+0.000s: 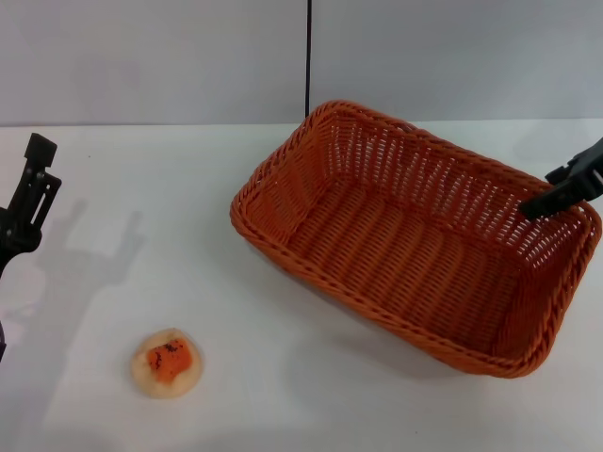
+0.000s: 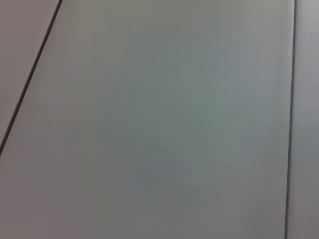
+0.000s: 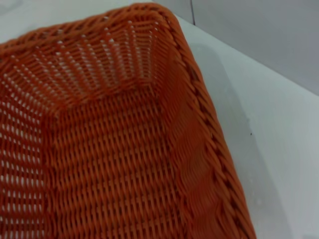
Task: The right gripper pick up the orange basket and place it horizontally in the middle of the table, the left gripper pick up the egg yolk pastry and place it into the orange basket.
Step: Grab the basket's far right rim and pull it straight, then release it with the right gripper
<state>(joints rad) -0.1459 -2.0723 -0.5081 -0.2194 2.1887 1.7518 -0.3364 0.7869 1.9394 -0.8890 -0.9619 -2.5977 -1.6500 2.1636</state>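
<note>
left gripper [image 1: 26, 193] raised at worktop's left edge, finger spacing unreadable | egg yolk pastry [image 1: 167, 362] near front-left, untouched | orange basket [image 1: 415, 235] skewed right of centre, seemingly tilted | right gripper [image 1: 565, 193] at its right rim, pinch unclear, fingertips hidden | advice: grip rim firmly, turn basket square, set flat mid-table [image 1: 141, 264].

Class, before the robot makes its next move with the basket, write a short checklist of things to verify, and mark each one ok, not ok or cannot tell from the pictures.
1. Right gripper at the orange basket: ok, its tip is at the right-hand rim.
2. Firm hold on the rim: cannot tell.
3. Basket lying square across the table: not ok, it sits at an angle.
4. Basket empty: ok.
5. Egg yolk pastry out of the basket's way: ok, it lies apart, front left.
6. Left gripper out of the way: ok, raised at the left edge.
</note>
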